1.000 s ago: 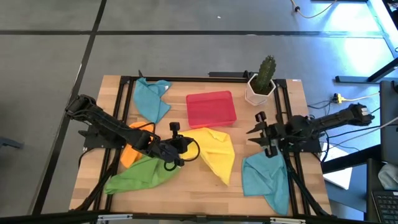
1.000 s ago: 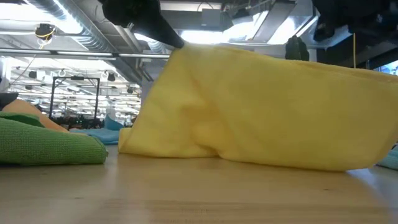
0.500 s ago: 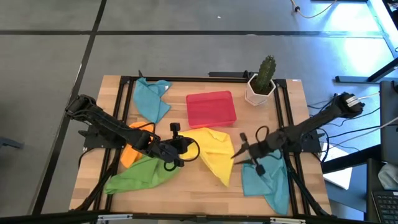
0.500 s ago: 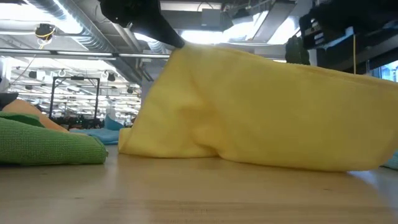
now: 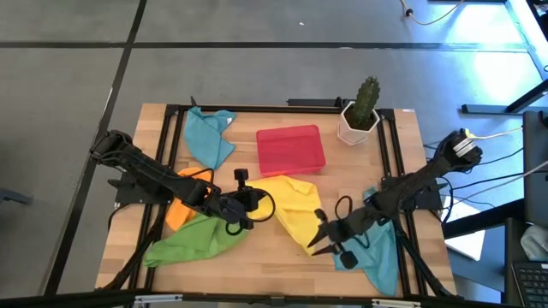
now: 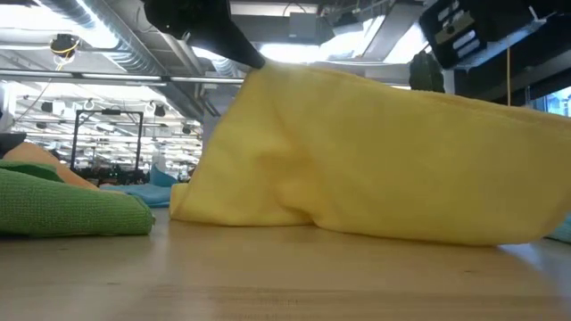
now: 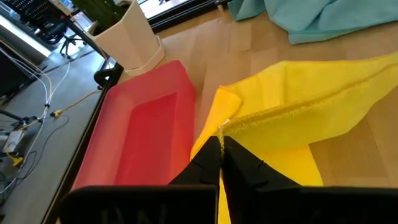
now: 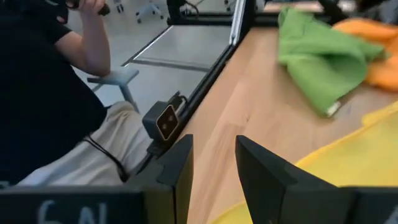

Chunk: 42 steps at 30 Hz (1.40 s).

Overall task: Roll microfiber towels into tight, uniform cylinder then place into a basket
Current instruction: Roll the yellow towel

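Observation:
A yellow microfiber towel (image 5: 295, 210) lies in the middle of the table, its left corner raised. My left gripper (image 5: 255, 205) is shut on that corner. In the low view the towel (image 6: 375, 160) slopes down from the gripper (image 6: 241, 49) to the wood. My right gripper (image 5: 317, 239) hovers open at the towel's near corner; its wrist view shows bare wood and, low down, the towel's edge between the fingers (image 8: 214, 168). The red basket (image 5: 291, 150) stands beyond the towel. Green (image 5: 193, 239), orange (image 5: 178, 210) and two teal towels (image 5: 210, 137) (image 5: 372, 252) lie around. My left gripper pinches the yellow towel's hemmed edge at its left corner (image 7: 229, 126) between its two shut fingers. The fingers come from the table's left, slanting down. The corner is held up off the table, and the rest of the towel drapes slack onto the wood (image 6: 268, 214).
A white pot with a cactus (image 5: 360, 115) stands at the far right beside the basket. A small camera (image 8: 165, 121) sits at the table's near edge, and a seated person (image 8: 50, 93) is beyond it. Bare wood (image 5: 274, 274) runs along the near edge.
My right gripper has swung from the table's right edge, over the near teal towel, toward the left and near side to the yellow towel's near corner, rolling as it went. Its fingers stay apart. The left gripper and the yellow towel have kept still.

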Each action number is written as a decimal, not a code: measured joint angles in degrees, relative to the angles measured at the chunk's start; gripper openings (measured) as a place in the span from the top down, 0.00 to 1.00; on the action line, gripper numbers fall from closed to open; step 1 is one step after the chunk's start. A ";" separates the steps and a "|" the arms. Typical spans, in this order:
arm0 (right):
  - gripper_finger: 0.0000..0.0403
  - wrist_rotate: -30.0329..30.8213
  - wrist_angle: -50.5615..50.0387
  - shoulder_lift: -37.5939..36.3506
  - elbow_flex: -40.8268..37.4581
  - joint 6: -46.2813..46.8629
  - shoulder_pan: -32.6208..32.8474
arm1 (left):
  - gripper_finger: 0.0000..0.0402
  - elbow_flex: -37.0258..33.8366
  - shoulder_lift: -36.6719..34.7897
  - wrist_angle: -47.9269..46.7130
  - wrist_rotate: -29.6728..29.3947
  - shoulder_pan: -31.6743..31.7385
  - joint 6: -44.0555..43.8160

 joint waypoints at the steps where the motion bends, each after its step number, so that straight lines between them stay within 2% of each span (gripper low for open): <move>1: 0.70 0.01 -0.59 0.91 0.72 1.32 0.00 | 1.00 0.02 0.00 0.00 0.00 0.16 0.12; 5: 0.70 1.51 -5.66 3.34 4.60 7.17 -0.02 | 1.00 0.02 0.00 -0.08 -0.01 0.89 0.12; 12: 0.70 13.45 -38.09 6.33 19.55 11.62 2.36 | 1.00 0.02 0.00 -0.48 0.00 2.24 0.09; 17: 0.70 15.56 -50.30 10.69 26.69 19.56 3.78 | 1.00 0.02 0.00 -0.62 0.39 2.34 -0.21; 20: 0.70 14.36 -52.60 13.08 28.25 25.47 4.30 | 1.00 0.02 0.00 -0.61 0.48 2.31 -0.26; 26: 0.70 10.09 -54.43 16.06 28.80 30.84 4.37 | 1.00 0.02 0.00 -0.63 0.48 2.34 -0.29; 38: 0.70 10.06 -56.37 16.37 28.82 30.93 4.39 | 1.00 0.02 0.00 -0.60 0.47 2.34 -0.26; 42: 0.75 10.06 -57.23 16.37 28.82 30.44 4.66 | 1.00 0.02 0.00 -0.61 0.48 2.32 -0.26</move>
